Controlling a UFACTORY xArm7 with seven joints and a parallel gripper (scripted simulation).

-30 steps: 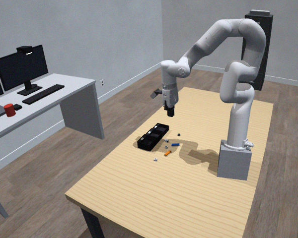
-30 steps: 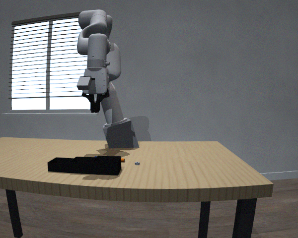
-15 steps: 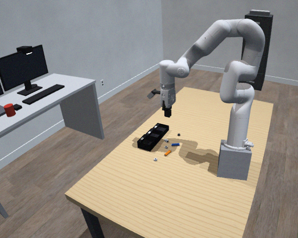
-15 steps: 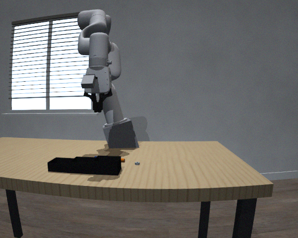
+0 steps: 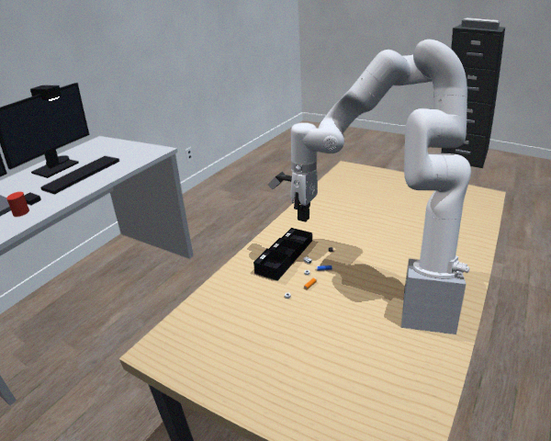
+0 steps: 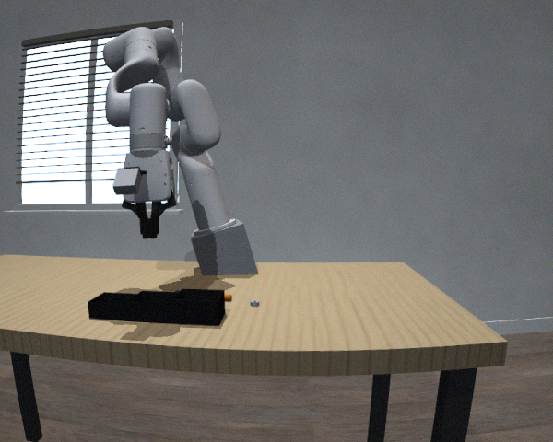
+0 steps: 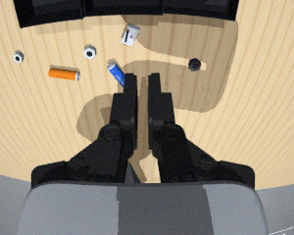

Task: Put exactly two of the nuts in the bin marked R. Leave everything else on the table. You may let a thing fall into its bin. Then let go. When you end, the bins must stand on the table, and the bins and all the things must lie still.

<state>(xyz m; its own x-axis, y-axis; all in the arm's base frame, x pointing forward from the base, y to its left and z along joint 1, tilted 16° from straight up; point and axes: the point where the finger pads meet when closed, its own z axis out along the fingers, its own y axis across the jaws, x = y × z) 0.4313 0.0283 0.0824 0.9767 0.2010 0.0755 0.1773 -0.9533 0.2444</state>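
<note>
My gripper (image 5: 303, 216) (image 6: 148, 235) (image 7: 142, 89) is slightly open with nothing between its fingertips. It hangs high above the table, with its fingers pointing down. A silver nut (image 5: 307, 272) (image 7: 89, 52) lies near the row of bins. Another silver nut (image 5: 286, 295) (image 6: 254, 303) (image 7: 19, 57) lies farther out, beyond the bins' end. A small dark round piece (image 5: 331, 249) (image 7: 194, 64), possibly a nut, lies apart in the arm's shadow. The three joined black bins (image 5: 266, 270) (image 6: 158, 308) stand on the table. Their white labels are too small to read, and their dark insides are hard to see.
A blue battery-like cylinder (image 5: 323, 267) (image 7: 117, 74) and an orange one (image 5: 309, 283) (image 6: 228, 296) (image 7: 64, 74) lie near the nuts. A silver sharpener-like block (image 5: 308, 260) (image 7: 130, 35) lies close to the bins. The arm's grey base (image 5: 432, 303) stands on the table.
</note>
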